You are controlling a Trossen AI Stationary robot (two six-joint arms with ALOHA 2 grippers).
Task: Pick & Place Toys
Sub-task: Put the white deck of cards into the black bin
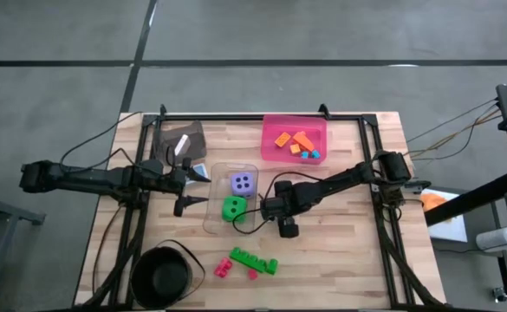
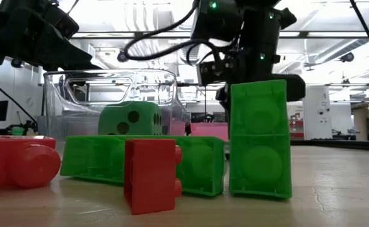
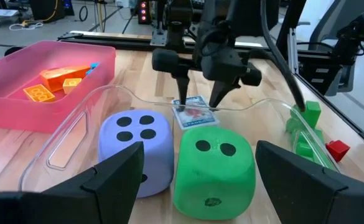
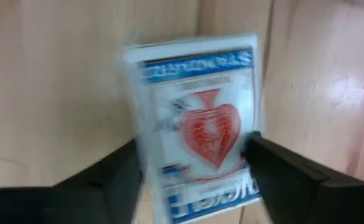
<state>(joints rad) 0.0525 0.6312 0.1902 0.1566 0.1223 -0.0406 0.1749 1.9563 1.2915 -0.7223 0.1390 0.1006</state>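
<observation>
My right gripper (image 1: 269, 211) stands just right of the clear bin (image 1: 213, 170), pointing down, closing on a small picture card (image 3: 195, 114) with a red heart (image 4: 210, 129). The gripper hides the card in the high view. My left gripper (image 1: 193, 187) is open and empty at the bin's left side; in its wrist view its fingers (image 3: 113, 180) frame the purple die (image 3: 132, 146) and the green die (image 3: 214, 168), which rest on the bin's floor. Green bricks (image 1: 253, 259) and pink-red bricks (image 1: 224, 268) lie on the table near the front edge. My right gripper has the picture card between its two fingers, which stand against the card's two long edges (image 4: 143, 163) near one end. The fingers (image 3: 183, 87) come from above, pointing down. The card faces up, a little tilted; whether it is clear of the table I cannot tell.
A pink bin (image 1: 270, 130) at the far side holds orange and teal bricks (image 1: 295, 142). A black round bowl (image 1: 161, 276) stands at the front left. A dark tray (image 1: 180, 139) and another small card (image 1: 200, 171) lie beside my left gripper. A black frame rims the table.
</observation>
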